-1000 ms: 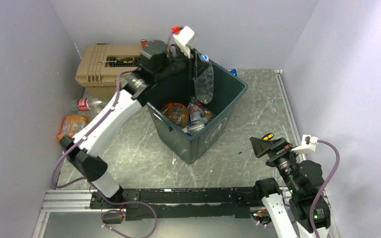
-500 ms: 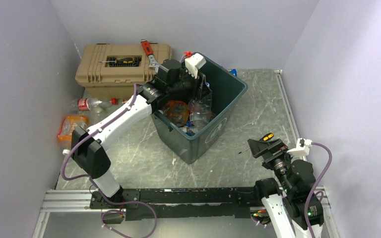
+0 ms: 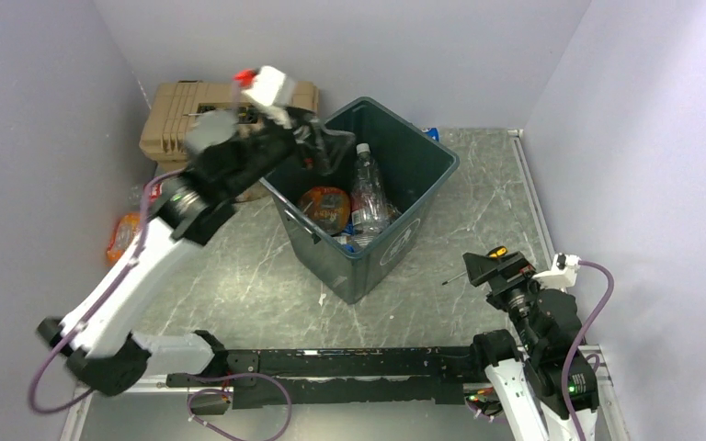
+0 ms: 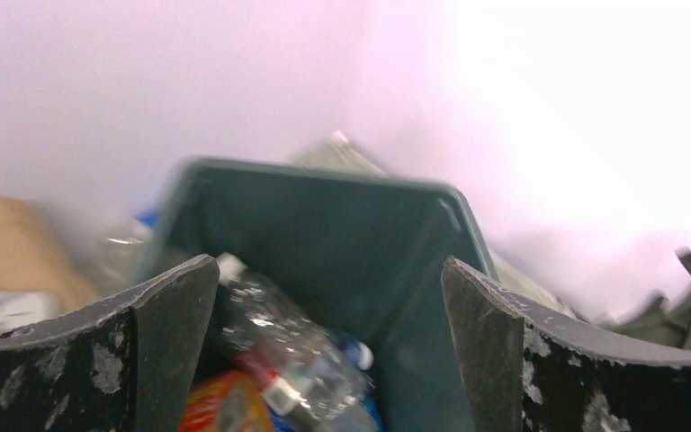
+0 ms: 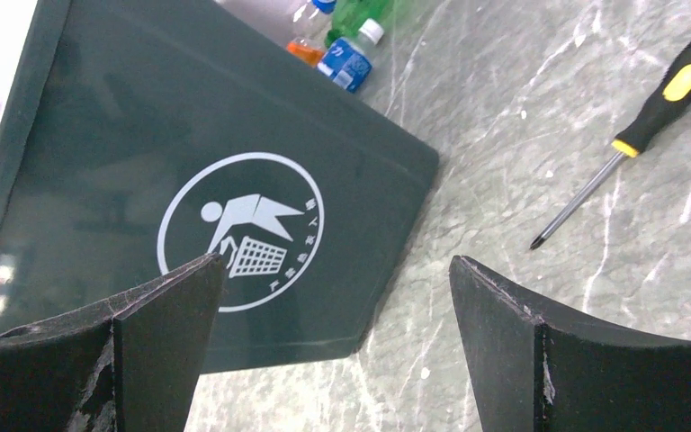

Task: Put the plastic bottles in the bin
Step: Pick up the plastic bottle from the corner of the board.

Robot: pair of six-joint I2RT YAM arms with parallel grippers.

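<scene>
The bin (image 3: 423, 175), a dark green-grey tub, stands mid-floor with several plastic bottles in it. A clear one (image 3: 365, 184) leans upright beside an orange-labelled one (image 3: 324, 206). My left gripper (image 3: 320, 152) hovers open and empty at the bin's left rim. In the left wrist view its gripper (image 4: 328, 279) frames the bin's inner wall (image 4: 369, 225) and a clear bottle (image 4: 279, 346) below. My right gripper (image 3: 487, 267) stands open and empty low at the right. In the right wrist view that gripper (image 5: 337, 270) faces the bin's logo side (image 5: 144, 135).
A tan toolbox (image 3: 179, 106) sits back left. An orange-labelled bottle (image 3: 124, 230) lies on the floor by the left wall. More bottles (image 5: 346, 58) lie beyond the bin. A yellow-handled screwdriver (image 5: 657, 117) rests on the floor near my right gripper. Walls close in on three sides.
My left gripper dipped into the bin, opened and let go of the clear bottle, which now rests inside. The left arm then swung back up and to the left. The right arm barely moved.
</scene>
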